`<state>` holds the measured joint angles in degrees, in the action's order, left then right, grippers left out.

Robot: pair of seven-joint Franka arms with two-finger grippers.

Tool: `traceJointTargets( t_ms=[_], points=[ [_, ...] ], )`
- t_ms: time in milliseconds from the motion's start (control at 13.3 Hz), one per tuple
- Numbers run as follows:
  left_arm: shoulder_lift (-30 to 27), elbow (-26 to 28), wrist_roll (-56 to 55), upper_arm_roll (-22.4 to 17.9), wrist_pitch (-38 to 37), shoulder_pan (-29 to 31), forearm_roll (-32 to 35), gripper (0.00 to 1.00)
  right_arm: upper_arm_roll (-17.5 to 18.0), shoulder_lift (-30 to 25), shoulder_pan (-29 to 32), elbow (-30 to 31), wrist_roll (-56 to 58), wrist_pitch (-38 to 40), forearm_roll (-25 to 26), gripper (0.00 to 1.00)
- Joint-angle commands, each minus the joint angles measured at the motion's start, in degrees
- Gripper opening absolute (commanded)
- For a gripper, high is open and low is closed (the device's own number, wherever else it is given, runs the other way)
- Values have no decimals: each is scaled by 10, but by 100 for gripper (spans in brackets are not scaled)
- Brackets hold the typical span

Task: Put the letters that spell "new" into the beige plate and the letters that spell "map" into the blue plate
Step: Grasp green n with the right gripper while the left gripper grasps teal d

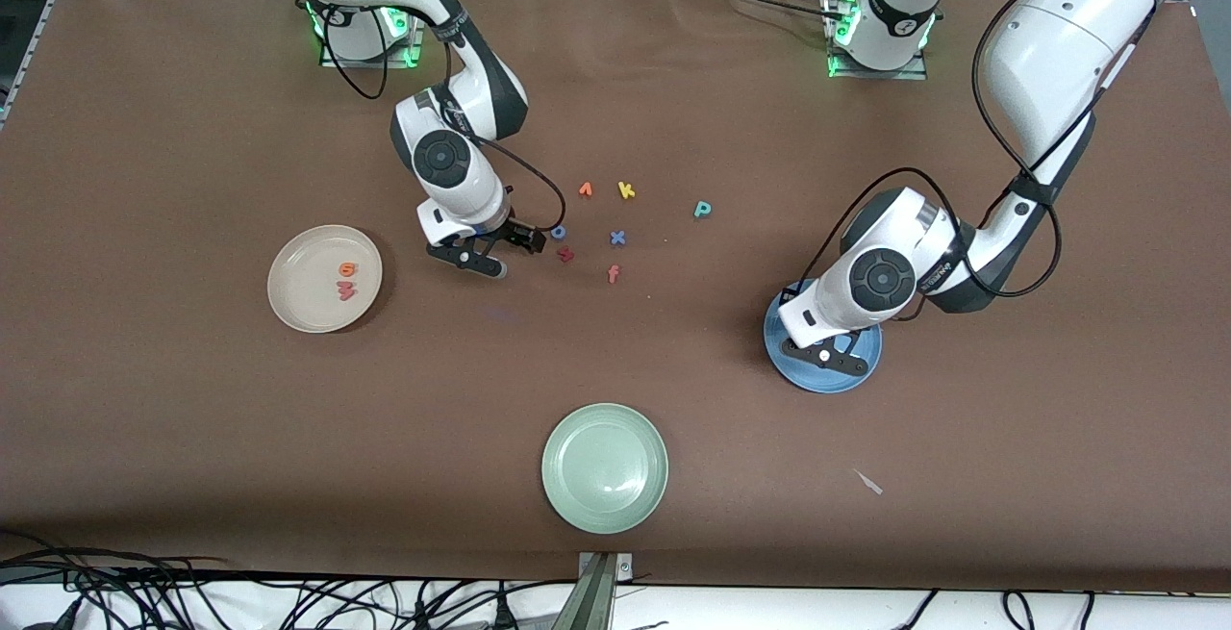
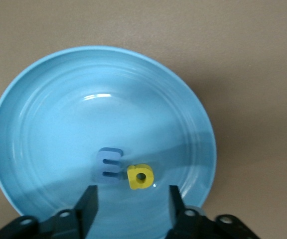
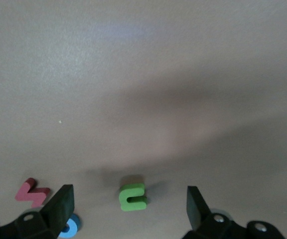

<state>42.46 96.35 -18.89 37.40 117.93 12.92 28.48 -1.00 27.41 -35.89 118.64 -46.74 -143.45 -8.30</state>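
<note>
The right gripper [image 3: 128,204] hangs over the green n [image 3: 132,197], fingers wide and holding nothing. The n lies right between the two fingers, its legs pointing to 3 o'clock in the right wrist view, so going straight down should catch it. The beige plate [image 1: 288,303] waits toward 9 o'clock in the front view with the orange e [image 1: 347,269] and the w [image 1: 346,291] inside.

The left gripper [image 2: 132,201] is over the blue plate [image 2: 44,99], fingers apart and empty. The blue m [image 2: 108,166] and yellow a [image 2: 140,177] lie in that plate. The teal p [image 1: 703,210] sits on the table.
</note>
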Motion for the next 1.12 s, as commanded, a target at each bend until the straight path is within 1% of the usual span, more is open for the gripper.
traceJointTargets(
  t_ms=[0, 75, 150, 300, 375, 450, 600, 750, 825, 975, 1050],
  points=[
    [-28, 3, -24, 35, -45, 11, -5, 100, -1, 7, -10, 1, -5, -10, -7, 99],
    [-37, 9, -55, 42, -55, 12, -29, 100, -1, 11, -12, 1, -5, -10, -7, 95],
    [-51, 29, -77, 55, -57, 12, -46, 100, -1, 12, -13, 3, -5, -14, -7, 90],
    [-71, 78, -109, 77, -52, 16, -50, 100, -1, 13, -14, 5, -5, -15, -7, 84],
    [-77, 98, -133, 96, -43, 20, -51, 100, -1, 12, -15, 5, -5, -15, -7, 81],
    [-76, 110, -181, 112, -25, 19, -51, 100, -1, 12, -16, 8, -3, -14, -7, 78],
    [-70, 132, -258, 137, 10, 6, -53, 100, 0, 12, -16, 12, -2, -15, -7, 71],
    [-70, 167, -273, 140, 49, -4, -52, 100, 7, 7, -16, 18, 0, -14, -7, 67],
    [-70, 193, -277, 140, 80, -5, -52, 100, 7, 7, -16, 21, 1, -15, -7, 62],
    [-71, 261, -277, 140, 188, 2, -47, 99, 8, 7, -16, 24, 2, -22, -7, 55],
    [-71, 274, -277, 139, 209, 3, -45, 98, 8, 7, -16, 23, 4, -21, -7, 52]
  ],
)
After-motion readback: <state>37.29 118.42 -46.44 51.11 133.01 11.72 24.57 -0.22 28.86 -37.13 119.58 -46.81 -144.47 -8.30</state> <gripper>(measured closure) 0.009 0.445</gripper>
